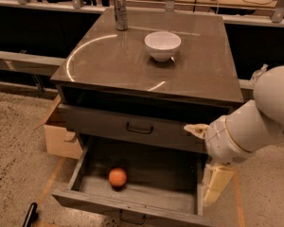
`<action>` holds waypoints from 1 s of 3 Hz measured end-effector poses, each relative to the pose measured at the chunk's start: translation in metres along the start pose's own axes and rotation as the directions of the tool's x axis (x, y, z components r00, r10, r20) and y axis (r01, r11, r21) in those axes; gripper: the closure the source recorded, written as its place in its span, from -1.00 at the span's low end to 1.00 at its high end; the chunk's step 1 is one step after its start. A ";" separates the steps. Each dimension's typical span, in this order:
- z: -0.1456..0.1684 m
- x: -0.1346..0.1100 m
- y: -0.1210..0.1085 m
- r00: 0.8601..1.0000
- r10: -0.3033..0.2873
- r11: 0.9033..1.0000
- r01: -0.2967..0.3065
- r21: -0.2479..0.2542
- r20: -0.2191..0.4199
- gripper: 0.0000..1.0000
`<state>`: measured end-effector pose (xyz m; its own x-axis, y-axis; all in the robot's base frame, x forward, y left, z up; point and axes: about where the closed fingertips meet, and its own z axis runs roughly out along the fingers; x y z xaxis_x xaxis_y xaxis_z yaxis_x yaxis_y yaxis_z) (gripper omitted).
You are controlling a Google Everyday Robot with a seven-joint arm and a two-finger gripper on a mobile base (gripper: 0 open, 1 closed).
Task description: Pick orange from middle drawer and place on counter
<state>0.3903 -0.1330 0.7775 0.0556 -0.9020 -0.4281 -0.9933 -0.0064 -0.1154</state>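
My gripper (216,187), open and empty, hangs at the right wall of the middle drawer (156,174), well apart from the orange (117,177) inside, so I could clip that wall reaching across.

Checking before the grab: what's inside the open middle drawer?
Only the orange shows, left of centre on the drawer floor. The back is shadowed under the upper drawer, and the gripper, hanging by the right wall, leaves the front right corner in view.
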 end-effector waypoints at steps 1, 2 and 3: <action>0.061 -0.014 0.026 0.984 -0.168 0.985 0.170 -0.022 0.053 -1.00; 0.124 -0.027 0.042 0.954 -0.294 0.954 0.296 -0.038 0.065 -1.00; 0.129 -0.028 0.035 0.953 -0.298 0.955 0.298 0.003 0.056 -1.00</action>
<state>0.3672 -0.0521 0.6696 0.3543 -0.8336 -0.4238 -0.9313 -0.2736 -0.2405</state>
